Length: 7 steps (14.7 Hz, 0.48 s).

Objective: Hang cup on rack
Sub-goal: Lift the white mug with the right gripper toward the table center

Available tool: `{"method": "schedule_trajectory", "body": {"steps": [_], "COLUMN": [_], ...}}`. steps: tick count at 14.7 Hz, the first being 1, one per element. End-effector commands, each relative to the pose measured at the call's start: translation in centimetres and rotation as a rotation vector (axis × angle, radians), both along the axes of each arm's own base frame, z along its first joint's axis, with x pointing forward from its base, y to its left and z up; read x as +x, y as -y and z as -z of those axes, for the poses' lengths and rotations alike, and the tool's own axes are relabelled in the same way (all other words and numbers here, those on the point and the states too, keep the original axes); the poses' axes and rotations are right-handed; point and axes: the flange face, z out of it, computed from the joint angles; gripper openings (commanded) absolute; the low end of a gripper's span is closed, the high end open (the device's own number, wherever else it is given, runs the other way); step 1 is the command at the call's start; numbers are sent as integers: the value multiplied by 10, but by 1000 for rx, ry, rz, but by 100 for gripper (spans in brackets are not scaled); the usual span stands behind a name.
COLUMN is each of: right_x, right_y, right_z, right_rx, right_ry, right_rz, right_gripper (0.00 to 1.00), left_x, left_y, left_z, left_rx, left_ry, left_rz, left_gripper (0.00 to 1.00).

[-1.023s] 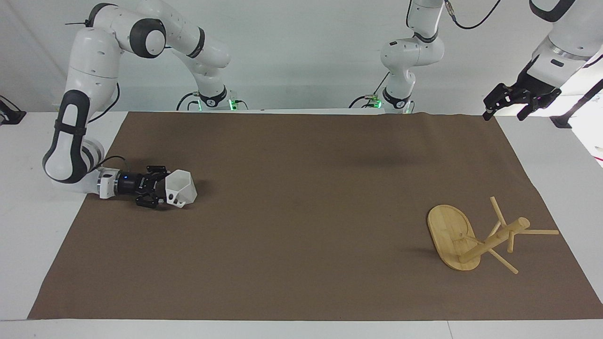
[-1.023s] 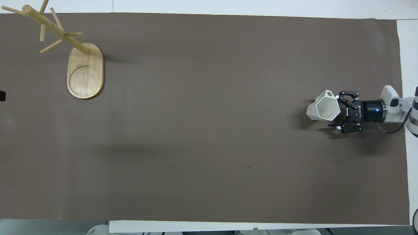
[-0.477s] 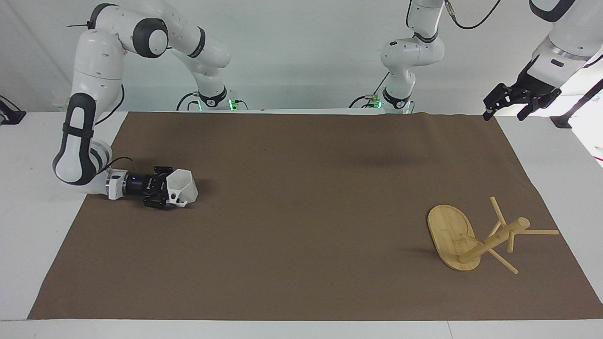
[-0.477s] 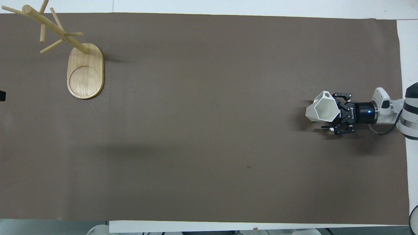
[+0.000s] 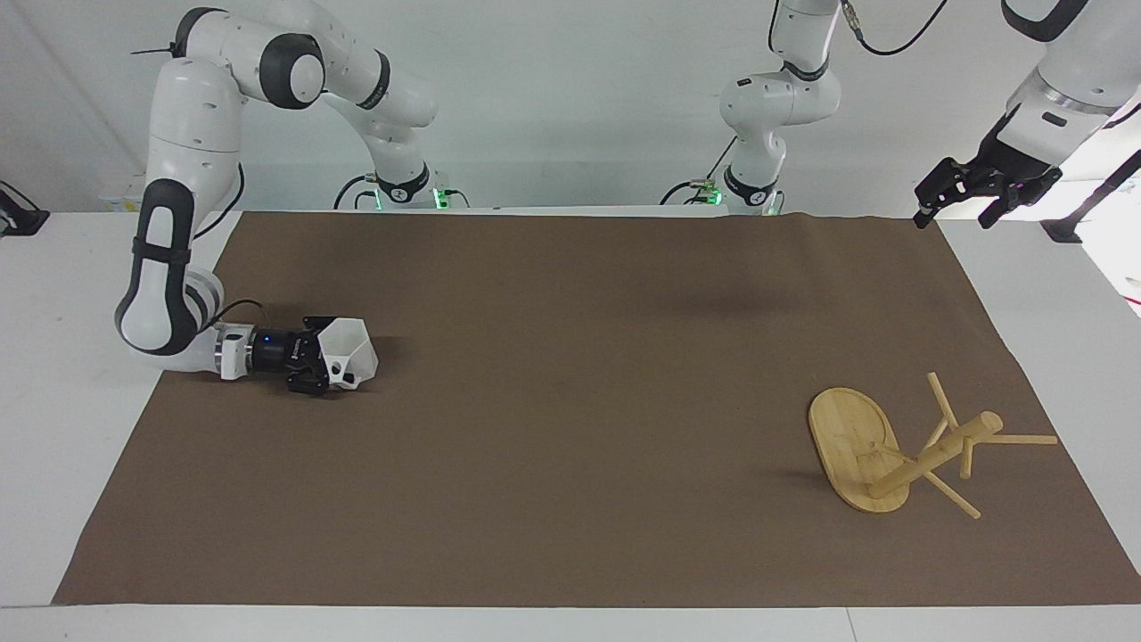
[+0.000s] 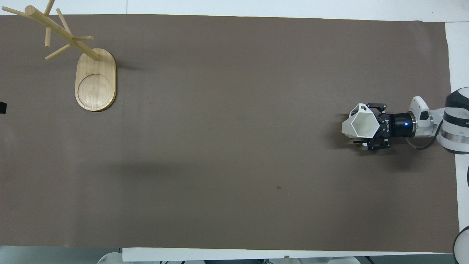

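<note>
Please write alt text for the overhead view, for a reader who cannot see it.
The right gripper, reaching in low from the right arm's end of the brown mat, is at the white faceted cup, which sits upright. The bamboo rack stands toward the left arm's end, farther from the robots, with nothing on its pegs.

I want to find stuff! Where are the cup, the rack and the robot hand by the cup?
cup (image 6: 361, 124): overhead view, inside the opening.
rack (image 5: 854, 446): facing view, flat base.
right gripper (image 5: 314, 367): facing view, fingertips at cup.
</note>
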Motion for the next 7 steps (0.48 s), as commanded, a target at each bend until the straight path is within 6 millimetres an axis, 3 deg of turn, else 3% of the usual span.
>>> {"method": "schedule_trajectory", "body": {"steps": [1,3,4,5,7], "right_x": [-5,-4,-2,-1,2], "right_y": [-3,-6,-12,-14,-20], "right_z": [-4,-4,-4,-4,-6], "right_rx": [0,1,1,-3,-4], "right_ry": [25,23,24,20,9], "right_rz": [27,21,8,8,-1], "right_gripper": [99,84,58,42,27], "left_x": [-7,-7,-7,-7,-7], "left_y": [-1,-2,-2,-1,-1], "left_z": [0,-1,-1,0,-1], "left_rx": [5,5,5,5,5], "left_ry": [6,8,8,6,8], "left_rz": [10,9,9,10,10], "left_gripper": [100,100,100,100,100]}}
